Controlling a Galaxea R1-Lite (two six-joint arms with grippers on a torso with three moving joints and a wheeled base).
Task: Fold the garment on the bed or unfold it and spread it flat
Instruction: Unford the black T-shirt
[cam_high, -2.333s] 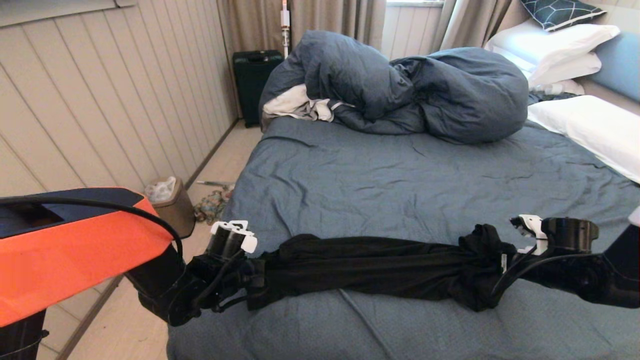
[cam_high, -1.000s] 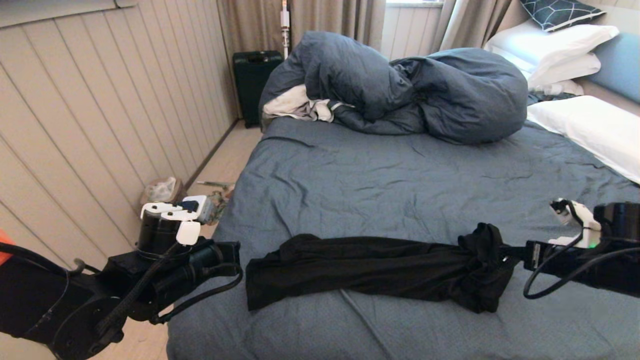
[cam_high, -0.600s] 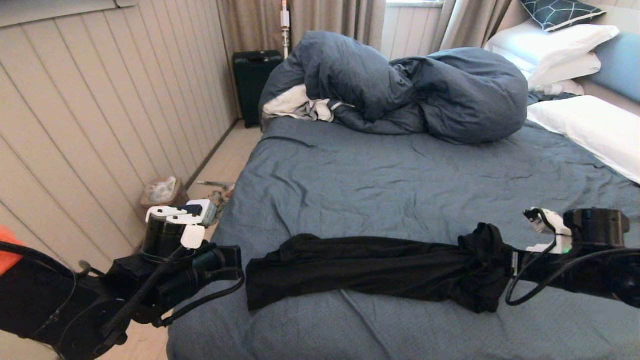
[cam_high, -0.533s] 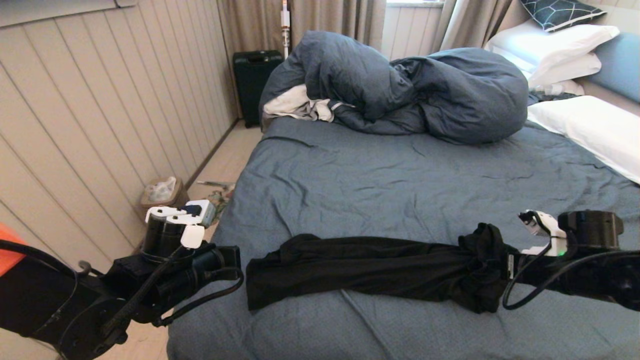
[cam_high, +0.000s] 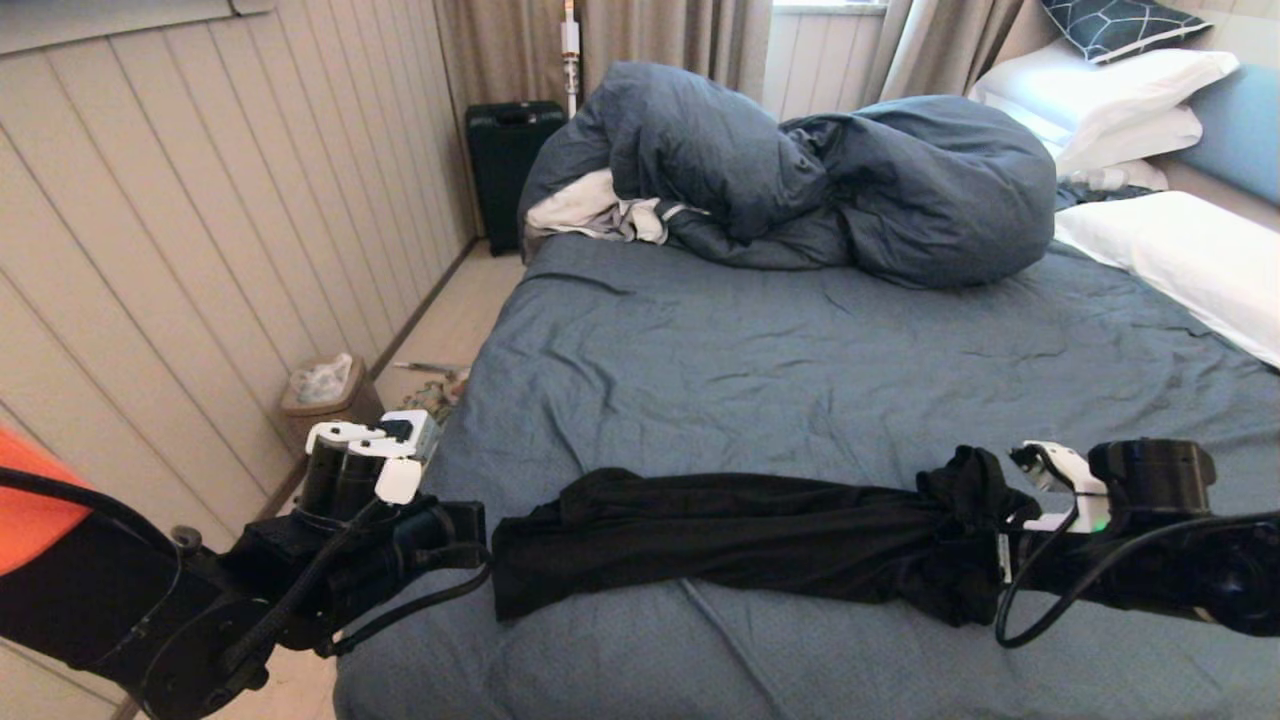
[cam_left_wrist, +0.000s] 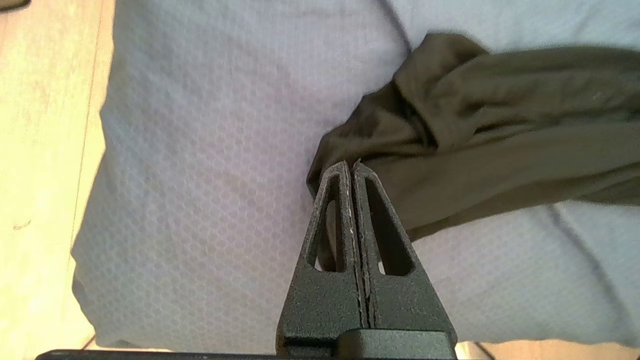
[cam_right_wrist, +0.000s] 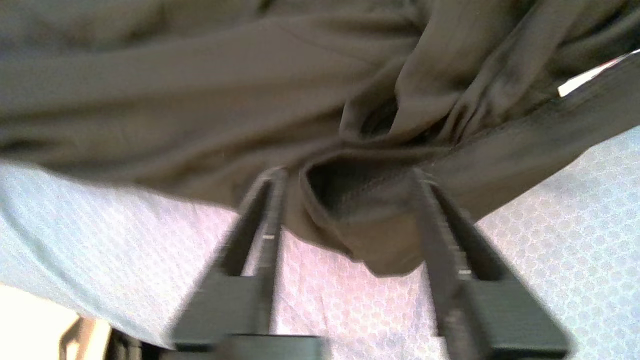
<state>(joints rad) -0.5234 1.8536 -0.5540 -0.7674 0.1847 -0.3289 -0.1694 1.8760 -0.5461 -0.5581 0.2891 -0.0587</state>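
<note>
near the front edge of the bed (cam_high: 800, 360), the garment (cam_high: 740, 535) lies on the slate-blue sheet as a long, bunched black roll that runs parallel to this edge, from close to the left edge toward the right side. its right end is a thicker, crumpled knot of cloth.

the left gripper (cam_left_wrist: 351, 170) is at the left end of the garment, just at the bed's left edge. its two fingers are pressed flat together, with no cloth between them; the tips are at the border of the fabric, and i cannot tell if they touch it.

the right gripper (cam_right_wrist: 345, 175) is at the crumpled right end. its jaws stand well apart, and a hemmed fold of the black cloth sits in the gap between the fingers (cam_right_wrist: 440, 220), not squeezed.

at the far side of the bed a bulky duvet (cam_high: 820, 170) is heaped, and white pillows (cam_high: 1170, 250) lie at the right edge.
</note>
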